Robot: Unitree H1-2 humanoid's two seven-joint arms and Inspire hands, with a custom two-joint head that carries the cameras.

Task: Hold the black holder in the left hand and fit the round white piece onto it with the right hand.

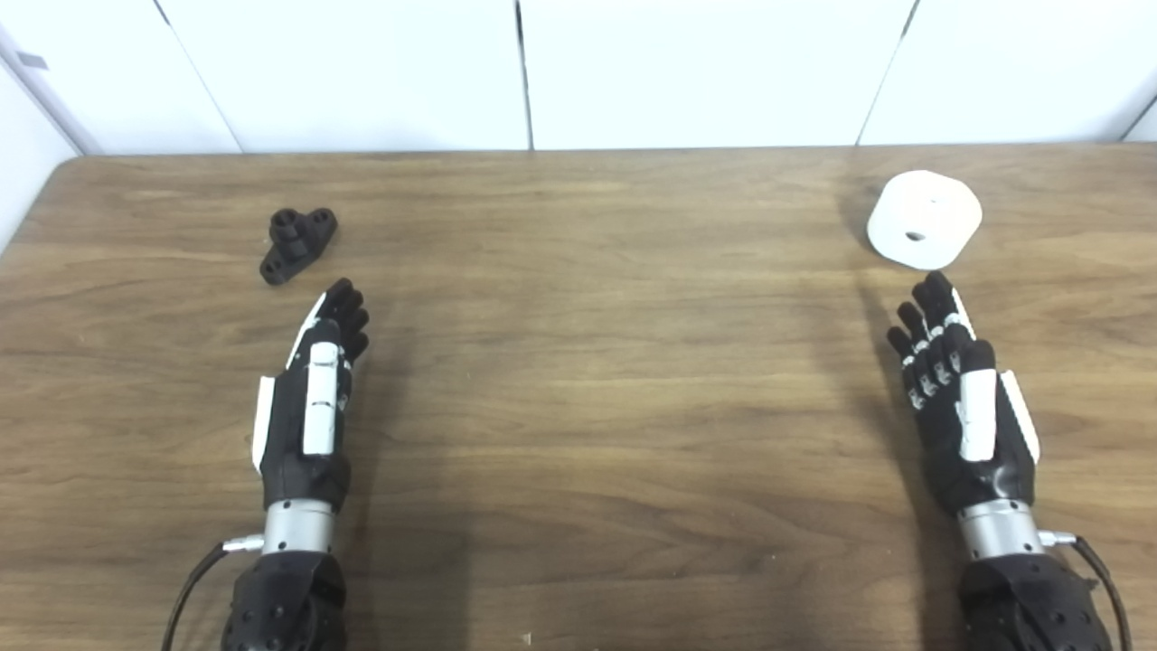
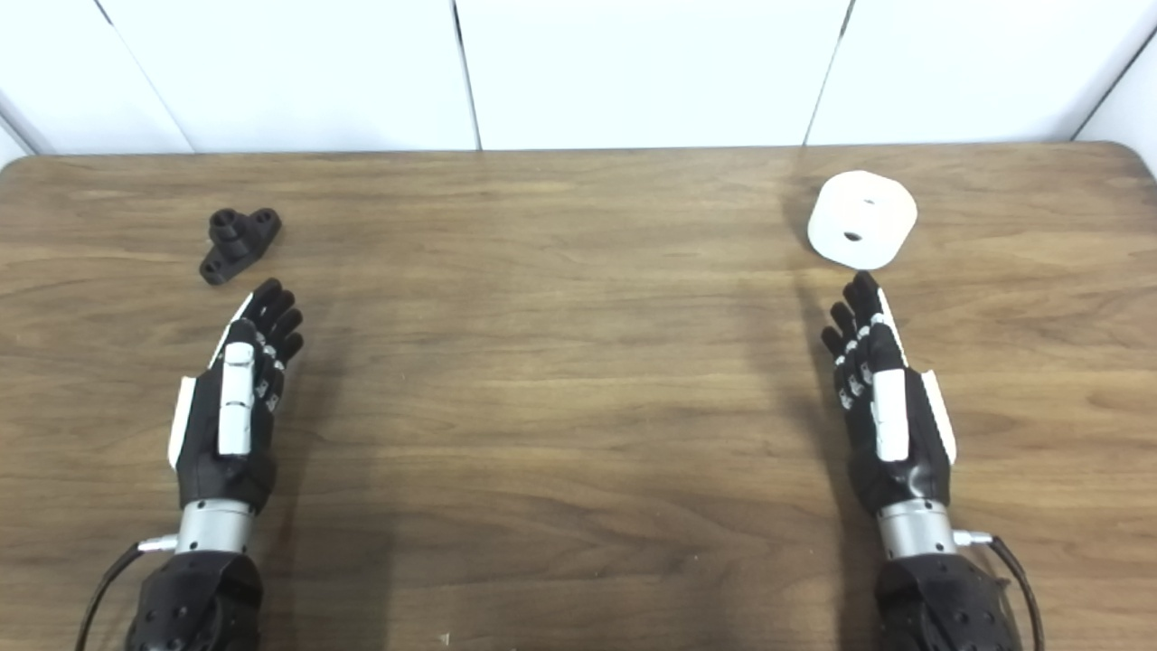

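Left eye view
Black holder: small black plastic holder (image 1: 298, 242), with a raised round boss and drilled lugs, lying far left on the brown wood-grain surface (image 1: 597, 380), just beyond the fingertips of the left robot hand (image 1: 312, 398) and apart from them.
White piece: round white plastic piece (image 1: 924, 220) with a small centre hole, lying far right, just past the fingertips of the right robot hand (image 1: 958, 398); no clear contact.
Step in hand: reach for both parts, judging by how things lie; nothing lifted, nothing fitted.
How to do well: bring left robot hand forward and slightly left, close around the flat lugs, leave the raised boss free and pointing up or toward the other hand. Take the white piece by its rim, keep the hole uncovered, line hole with boss before pressing.
Risk: nudging the small holder away with extended fingers, probably light enough to slide.

Right eye view
Left robot hand: fingers extended and loosely spread, thumb alongside, empty, held edge-on near the surface; contact with the wood not clear.
Right robot hand: likewise spread and empty, fingertips pointing at the white piece, a thin gap seeming to remain.
Holder and piece: well apart, at opposite sides of the surface.
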